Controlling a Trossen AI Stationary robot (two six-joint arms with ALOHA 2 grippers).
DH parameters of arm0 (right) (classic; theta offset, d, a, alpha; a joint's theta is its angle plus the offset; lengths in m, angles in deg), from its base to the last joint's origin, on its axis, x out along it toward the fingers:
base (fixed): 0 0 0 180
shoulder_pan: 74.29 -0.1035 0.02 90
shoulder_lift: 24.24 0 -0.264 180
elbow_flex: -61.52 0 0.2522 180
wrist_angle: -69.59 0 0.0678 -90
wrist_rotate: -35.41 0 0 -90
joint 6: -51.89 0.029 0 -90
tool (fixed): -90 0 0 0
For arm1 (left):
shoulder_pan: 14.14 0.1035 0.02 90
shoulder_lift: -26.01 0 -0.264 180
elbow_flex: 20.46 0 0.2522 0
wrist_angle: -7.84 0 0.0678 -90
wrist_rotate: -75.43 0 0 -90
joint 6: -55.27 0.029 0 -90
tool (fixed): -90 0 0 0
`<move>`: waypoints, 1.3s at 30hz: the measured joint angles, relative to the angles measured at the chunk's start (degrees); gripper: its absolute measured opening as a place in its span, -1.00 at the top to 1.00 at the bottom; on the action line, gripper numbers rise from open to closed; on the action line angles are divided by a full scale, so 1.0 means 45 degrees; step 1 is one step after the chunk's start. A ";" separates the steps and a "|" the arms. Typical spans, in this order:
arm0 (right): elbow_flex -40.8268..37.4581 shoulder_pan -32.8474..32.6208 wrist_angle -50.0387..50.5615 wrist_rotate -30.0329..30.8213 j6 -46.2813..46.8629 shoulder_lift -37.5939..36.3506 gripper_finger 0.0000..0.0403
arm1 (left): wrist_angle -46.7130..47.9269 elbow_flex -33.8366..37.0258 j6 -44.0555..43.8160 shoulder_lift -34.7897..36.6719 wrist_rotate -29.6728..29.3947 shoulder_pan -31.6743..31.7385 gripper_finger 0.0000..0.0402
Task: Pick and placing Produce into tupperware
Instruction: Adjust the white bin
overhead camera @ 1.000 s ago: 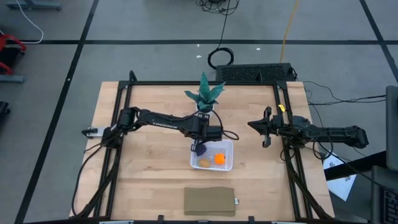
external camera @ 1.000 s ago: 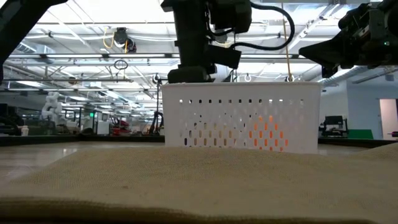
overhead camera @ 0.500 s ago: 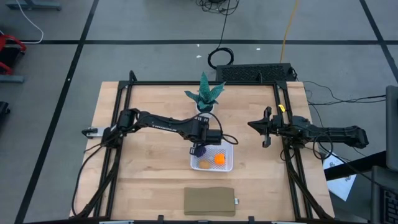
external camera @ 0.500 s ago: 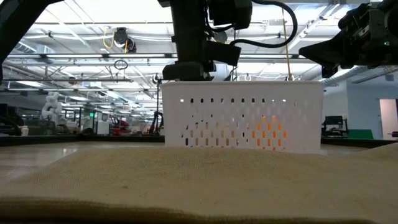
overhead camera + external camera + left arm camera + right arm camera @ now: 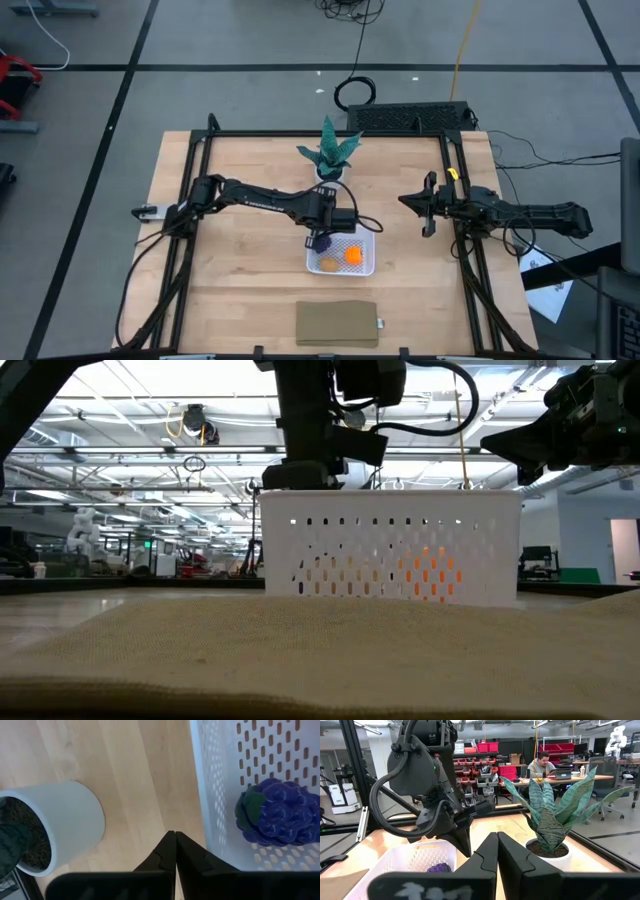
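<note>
One potted plant [image 5: 329, 152] stands just behind the tupperware [image 5: 366, 266].

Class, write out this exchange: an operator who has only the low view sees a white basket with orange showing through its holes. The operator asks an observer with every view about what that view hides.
Operator: Is the purple piece inside the basket?
Observer: Yes. The purple piece lies on the floor of the basket, close to one wall.
Operator: Is the left gripper holding anything?
Observer: No. The left gripper has its fingers shut on nothing.
</note>
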 joint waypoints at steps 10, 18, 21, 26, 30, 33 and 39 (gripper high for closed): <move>0.0000 0.0004 0.0000 0.0002 0.0002 0.0000 1.00 | 0.0307 -0.0010 -0.0259 0.0000 -0.0362 0.0026 0.95; 0.0000 0.0004 0.0000 0.0002 0.0005 -0.0002 1.00 | 0.1040 -0.0010 -0.0822 0.0000 -0.0640 0.0121 0.99; 0.0000 0.0002 0.0000 0.0002 0.0005 0.0000 1.00 | 0.1232 -0.0010 -0.1033 0.0000 -0.0594 0.0094 0.95; 0.0000 0.0000 0.0000 0.0000 0.0005 0.0000 1.00 | 0.1224 -0.0010 -0.1137 0.0000 -0.0492 -0.0061 0.94; 0.0000 0.0000 0.0000 0.0003 0.0005 0.0000 1.00 | 0.1237 -0.0010 -0.1107 0.0000 -0.0156 -0.0145 0.99; 0.0000 0.0002 0.0000 0.0001 0.0005 0.0000 1.00 | 0.1237 -0.0010 -0.1134 0.0000 -0.0051 -0.0194 0.98; 0.0000 0.0004 0.0000 0.0001 0.0005 -0.0004 1.00 | 0.1242 -0.0010 -0.1151 0.0000 -0.0039 -0.0209 0.92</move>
